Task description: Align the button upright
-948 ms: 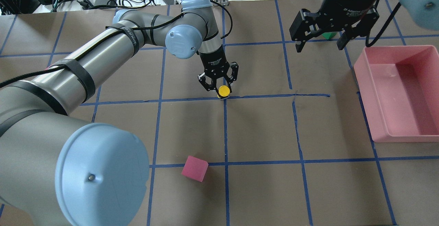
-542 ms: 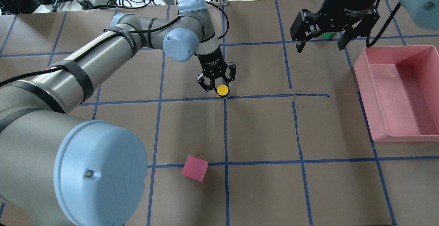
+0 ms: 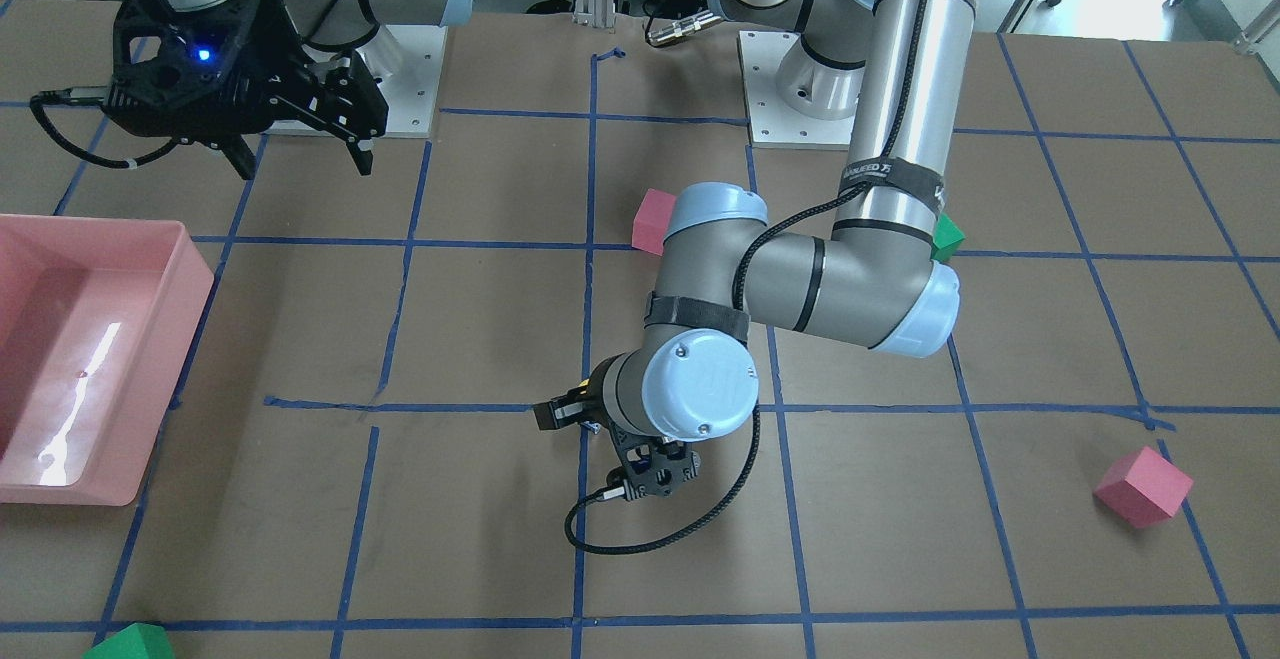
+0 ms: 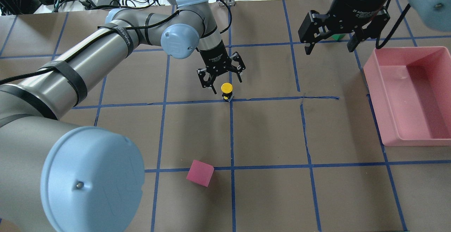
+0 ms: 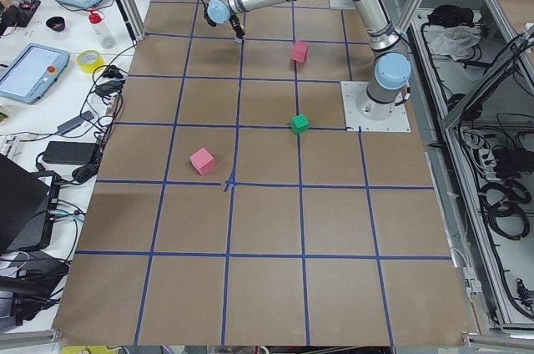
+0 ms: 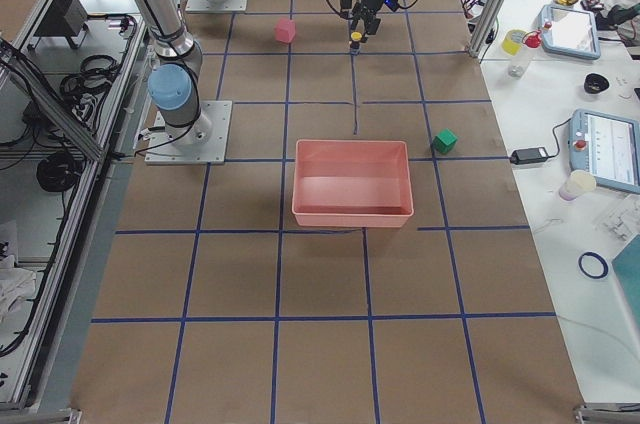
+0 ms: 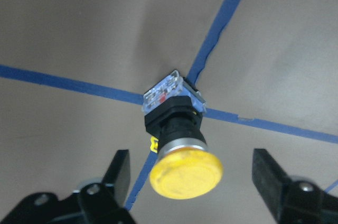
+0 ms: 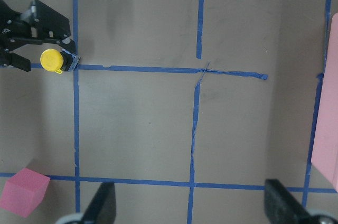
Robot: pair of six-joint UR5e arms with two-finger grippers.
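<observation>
The button (image 4: 226, 90) stands upright on a blue tape crossing, yellow cap on top, black body and grey-white contact block on the paper. It also shows in the left wrist view (image 7: 182, 150) and the right wrist view (image 8: 53, 60). My left gripper (image 4: 225, 82) is open, just above and behind the button, with its fingers (image 7: 119, 174) apart on either side of the cap and not touching it. My right gripper (image 4: 328, 47) is open and empty, high over the far right of the table. In the front-facing view the button is hidden behind the left wrist (image 3: 690, 379).
A pink tray (image 4: 401, 50) stands at the right edge. A pink cube (image 4: 199, 173) lies near the front centre. A green cube (image 4: 339, 36) shows partly behind the right gripper. More pink (image 3: 1143, 486) and green (image 3: 945, 236) cubes lie on the left arm's side.
My left gripper has opened, let go of the button and drawn up and back from it. The button stays standing on the tape crossing. The right arm has not moved.
</observation>
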